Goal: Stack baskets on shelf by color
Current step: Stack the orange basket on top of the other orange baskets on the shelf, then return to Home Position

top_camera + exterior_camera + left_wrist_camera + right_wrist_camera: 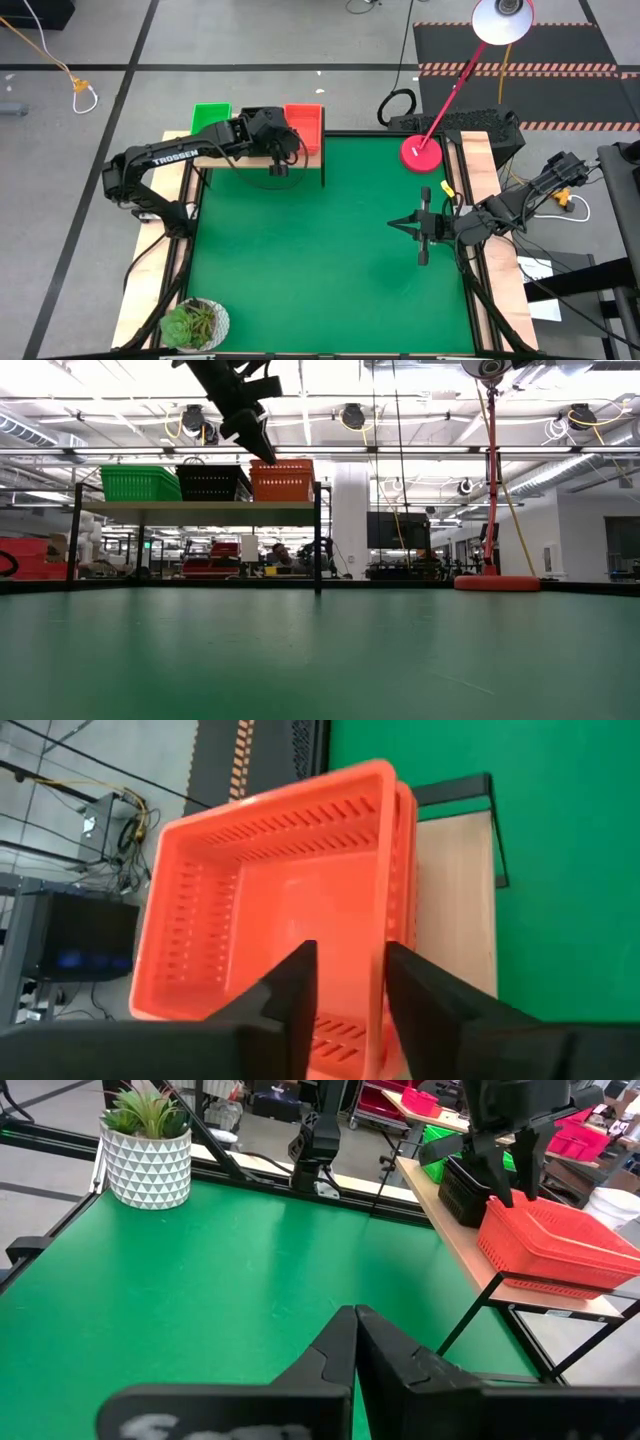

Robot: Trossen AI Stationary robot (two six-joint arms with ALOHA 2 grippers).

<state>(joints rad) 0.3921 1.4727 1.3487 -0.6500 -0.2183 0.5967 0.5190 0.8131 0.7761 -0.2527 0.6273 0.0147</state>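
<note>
Mat surface comes first: the green tabletop mat (330, 240) holds no loose basket anywhere in the high view. At the near left corner stands only the round potted green plant (197, 323) in its white patterned pot. On the right side, the right gripper (405, 226) waits high over the mat, its 2 dark fingers pressed together and holding nothing, as the right wrist view shows.

Farther back, at the far left of the mat, stands the light natural-wood shelf on thin black legs (200, 506). On it sit 3 piles side by side: bright green mesh-sided plastic baskets (140, 483) on the left, black ones (212, 482) in the middle, red-orange ones (282, 480) on the right. The left wrist view shows at least 2 red-orange rims nested together; how many each pile holds I cannot tell.

The left gripper (345, 975) hangs just above the red-orange pile, jaws slightly spread with its fingers (296, 982) straddling that basket's near wall without clearly pinching it.

Judging from this, sorting looks essentially complete: every visible basket is on the shelf with its own colour. What remains is likely for the left arm to lift clear.
</note>
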